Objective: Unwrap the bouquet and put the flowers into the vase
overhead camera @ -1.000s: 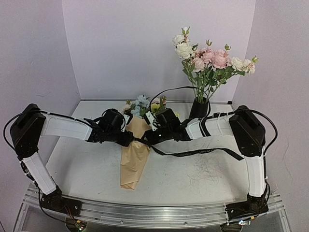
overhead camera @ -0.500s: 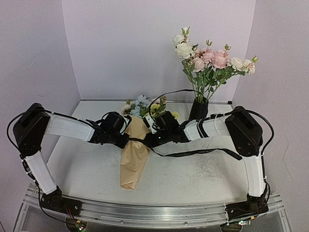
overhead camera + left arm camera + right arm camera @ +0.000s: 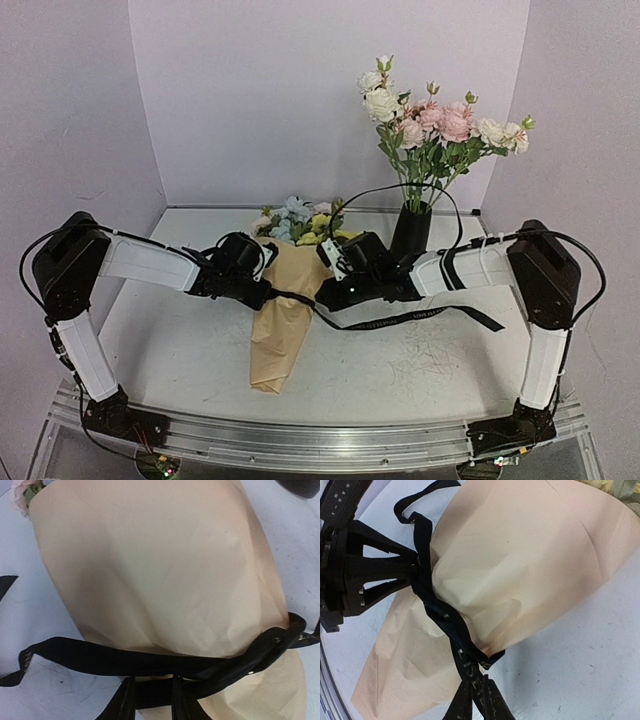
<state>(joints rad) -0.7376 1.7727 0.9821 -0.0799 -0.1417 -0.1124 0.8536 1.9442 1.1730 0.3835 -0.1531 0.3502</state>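
Observation:
The bouquet (image 3: 277,325) lies on the table with its tan paper cone pointing toward me and its blue, yellow and cream flowers (image 3: 298,216) at the far end. A black lettered ribbon (image 3: 100,655) is tied around its middle. My left gripper (image 3: 262,291) meets the cone from the left; in the left wrist view its jaws (image 3: 152,684) stand narrowly open with a stretch of ribbon between the fingers. My right gripper (image 3: 476,682) is shut on the ribbon (image 3: 440,612) at the cone's right side. The black vase (image 3: 410,228) stands at the back right.
A tall bunch of cream and pink roses (image 3: 430,125) sticks up out of the vase. A loose ribbon tail (image 3: 430,314) trails right across the table under the right forearm. Purple walls close in the back and both sides.
The right gripper has closed on the ribbon and its arm has drawn to the right. The left jaws have narrowed around the ribbon. The bouquet's top has stayed about where it was.

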